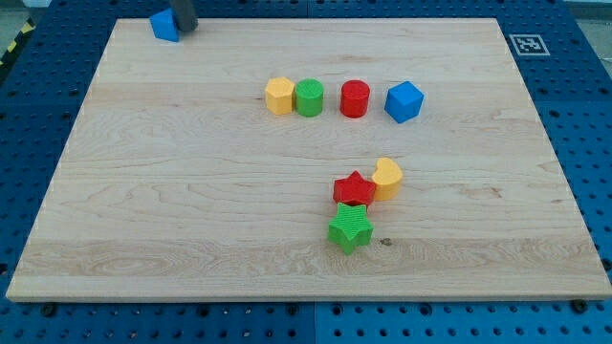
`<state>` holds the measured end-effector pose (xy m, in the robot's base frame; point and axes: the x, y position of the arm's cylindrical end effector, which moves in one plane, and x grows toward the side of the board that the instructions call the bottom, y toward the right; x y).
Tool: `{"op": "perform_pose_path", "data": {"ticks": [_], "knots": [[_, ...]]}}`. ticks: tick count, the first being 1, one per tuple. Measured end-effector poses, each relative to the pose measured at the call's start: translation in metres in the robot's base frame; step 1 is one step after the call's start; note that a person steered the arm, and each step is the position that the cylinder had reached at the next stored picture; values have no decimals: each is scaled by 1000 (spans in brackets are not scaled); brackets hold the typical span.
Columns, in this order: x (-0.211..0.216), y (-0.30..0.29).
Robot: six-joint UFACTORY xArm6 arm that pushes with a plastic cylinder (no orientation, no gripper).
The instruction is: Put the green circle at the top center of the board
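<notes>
So my tip [185, 29] is moving way up at the view's top left corner of the board [143, 191], and since it's just a plain dark rod there's nothing on it to open or clench, it isn't holding anything. Only its lower end shows, the rest runs out of the top of the view. Right at its left, touching or as good as touching, sits a blue block [164, 26] whose shape I can't really make out because it's half tucked against the rod. Going right and down from my tip, well apart from it, there's a row of four: a yellow hexagon-ish block [279, 96], then the green circle [309, 97] pressed right up against it, then a small gap and a red circle [355, 98], then another gap and a blue cube-like block [404, 101]. So the green circle is in the upper middle of the board, below and far to the right of my tip. Further down from that row, far off from my tip, there's a little cluster: a green star [350, 227] lowest, a red star [354, 189] touching it just above, and a yellow heart [387, 178] snug against the red star's right side. Off the board at the view's top right there's a small black and white marker tag [527, 44].
</notes>
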<state>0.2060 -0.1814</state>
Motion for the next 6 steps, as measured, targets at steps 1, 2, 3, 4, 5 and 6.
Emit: {"op": "perform_pose_path", "data": {"ticks": [1, 2, 3, 4, 5, 6], "knots": [[7, 63], [70, 127], [142, 136], [155, 130], [163, 133], [193, 147]]}}
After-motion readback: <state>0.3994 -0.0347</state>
